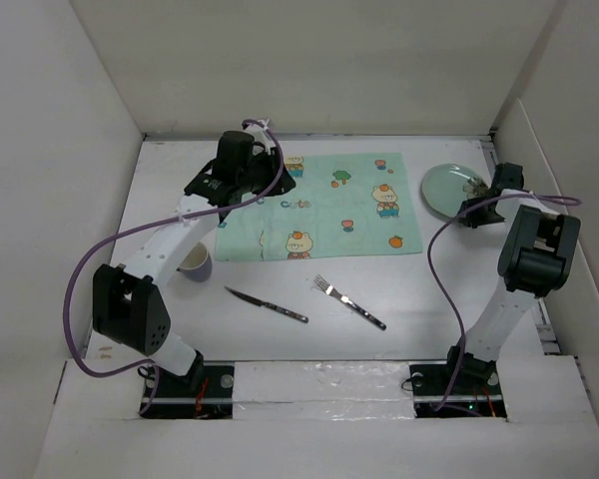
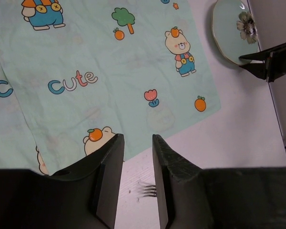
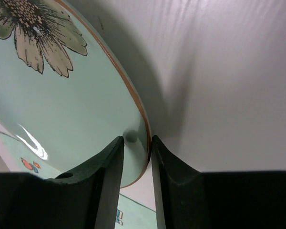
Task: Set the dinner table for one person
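Taped ledge (image 1: 319,384), white dinner table (image 1: 329,339), mint placemat (image 1: 319,205), plate (image 1: 444,185), white walls (image 1: 309,70)

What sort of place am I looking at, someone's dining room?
Probably a robot test booth, not a home: bare white walls box in the table, and two robot arms are bolted at its edge.

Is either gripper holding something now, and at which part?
The left gripper is open and holds nothing. The right gripper has the rim of the plate between its fingers; whether it clamps it cannot be told.
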You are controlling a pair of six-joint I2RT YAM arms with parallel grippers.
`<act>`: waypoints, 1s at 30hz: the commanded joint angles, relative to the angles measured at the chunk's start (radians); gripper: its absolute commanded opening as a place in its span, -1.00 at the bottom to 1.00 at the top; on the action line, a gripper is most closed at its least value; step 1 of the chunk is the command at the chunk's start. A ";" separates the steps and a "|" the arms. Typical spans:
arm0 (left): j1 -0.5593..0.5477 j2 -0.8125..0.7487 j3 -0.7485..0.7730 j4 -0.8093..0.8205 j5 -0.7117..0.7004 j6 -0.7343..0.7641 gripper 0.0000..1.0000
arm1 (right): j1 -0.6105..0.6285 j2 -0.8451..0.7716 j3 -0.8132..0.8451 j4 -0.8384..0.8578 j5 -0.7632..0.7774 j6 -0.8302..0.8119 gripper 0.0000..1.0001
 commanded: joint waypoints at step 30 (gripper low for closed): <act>0.004 -0.098 0.116 -0.062 0.024 0.035 -0.28 | 0.177 -0.486 -0.120 0.437 -0.446 -0.245 -1.00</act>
